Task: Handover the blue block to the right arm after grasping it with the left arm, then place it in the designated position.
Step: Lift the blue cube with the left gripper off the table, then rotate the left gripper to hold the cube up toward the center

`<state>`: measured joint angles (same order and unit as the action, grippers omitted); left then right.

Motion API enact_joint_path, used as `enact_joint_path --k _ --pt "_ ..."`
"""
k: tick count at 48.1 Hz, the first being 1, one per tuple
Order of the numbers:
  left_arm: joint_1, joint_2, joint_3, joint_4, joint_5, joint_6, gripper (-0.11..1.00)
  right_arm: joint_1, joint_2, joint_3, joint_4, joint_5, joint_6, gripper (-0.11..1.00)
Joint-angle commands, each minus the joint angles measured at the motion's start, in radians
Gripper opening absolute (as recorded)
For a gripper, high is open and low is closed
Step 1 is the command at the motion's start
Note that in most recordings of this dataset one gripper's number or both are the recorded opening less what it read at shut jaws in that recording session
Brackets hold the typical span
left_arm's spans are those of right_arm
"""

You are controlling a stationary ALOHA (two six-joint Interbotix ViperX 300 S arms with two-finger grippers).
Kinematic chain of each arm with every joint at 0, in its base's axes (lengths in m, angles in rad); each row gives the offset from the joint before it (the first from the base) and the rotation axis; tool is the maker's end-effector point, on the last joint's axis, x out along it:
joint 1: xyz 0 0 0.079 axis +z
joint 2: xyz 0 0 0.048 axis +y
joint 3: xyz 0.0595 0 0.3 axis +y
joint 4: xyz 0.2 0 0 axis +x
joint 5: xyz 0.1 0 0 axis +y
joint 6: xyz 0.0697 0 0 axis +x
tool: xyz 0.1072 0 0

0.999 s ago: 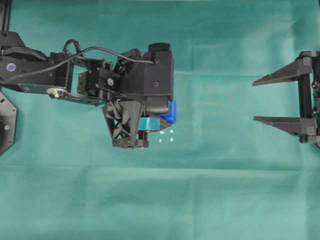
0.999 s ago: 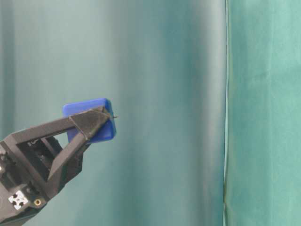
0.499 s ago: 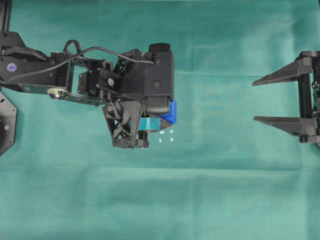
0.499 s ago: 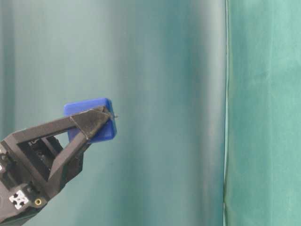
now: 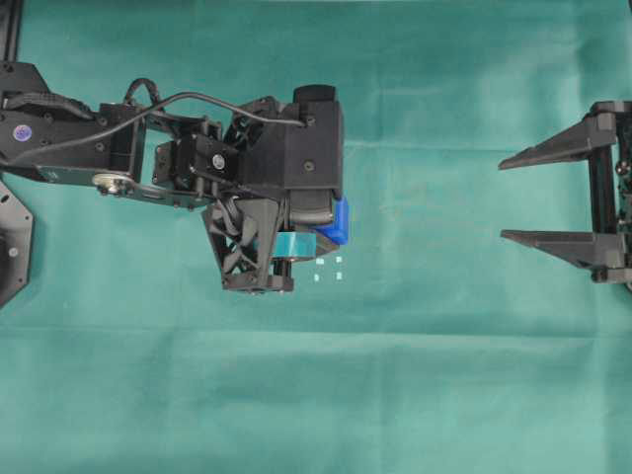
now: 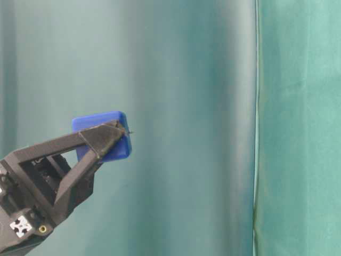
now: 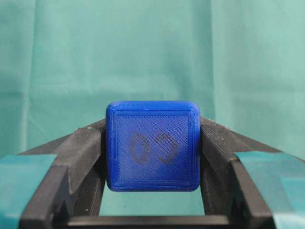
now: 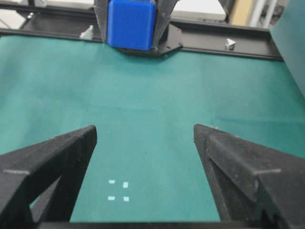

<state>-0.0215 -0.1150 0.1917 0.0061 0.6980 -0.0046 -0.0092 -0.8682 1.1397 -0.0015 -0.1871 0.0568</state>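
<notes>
The blue block [image 5: 339, 219] is gripped between the teal-taped fingers [image 5: 296, 244] of my left gripper [image 5: 334, 229], held above the green cloth. In the left wrist view the block [image 7: 152, 145] fills the gap between both fingers [image 7: 81, 152], with a faint dark mark on its face. It also shows in the table-level view [image 6: 98, 121]. My right gripper [image 5: 502, 199] is open and empty at the far right, facing the block [image 8: 131, 24] from a distance. The designated position [image 5: 329, 269], small white dots in a square, lies on the cloth just below the block and also shows between the right fingers [image 8: 118, 190].
Green cloth [image 5: 425, 375] covers the table. The left arm's body and cable [image 5: 148, 148] span the left side. A black frame rail [image 8: 228, 47] runs along the table's far edge behind the left gripper.
</notes>
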Motion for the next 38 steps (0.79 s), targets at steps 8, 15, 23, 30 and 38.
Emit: enact_joint_path --k 8,15,23,30,38 --pt "-0.002 -0.025 -0.028 0.003 -0.008 0.000 0.46 -0.002 0.005 -0.029 -0.002 -0.003 -0.002 0.93" --pt "-0.002 -0.025 -0.028 0.003 -0.009 0.000 0.46 -0.002 0.005 -0.029 0.000 0.000 -0.002 0.93" --pt "-0.002 -0.026 -0.029 0.003 -0.009 0.002 0.46 -0.003 0.005 -0.029 -0.002 0.000 -0.002 0.93" --pt "-0.002 -0.046 -0.015 0.003 -0.032 0.002 0.46 -0.003 0.005 -0.031 -0.002 0.000 -0.003 0.93" --pt "-0.002 -0.091 0.034 0.003 -0.135 0.006 0.46 -0.002 0.005 -0.032 -0.002 0.000 -0.005 0.93"
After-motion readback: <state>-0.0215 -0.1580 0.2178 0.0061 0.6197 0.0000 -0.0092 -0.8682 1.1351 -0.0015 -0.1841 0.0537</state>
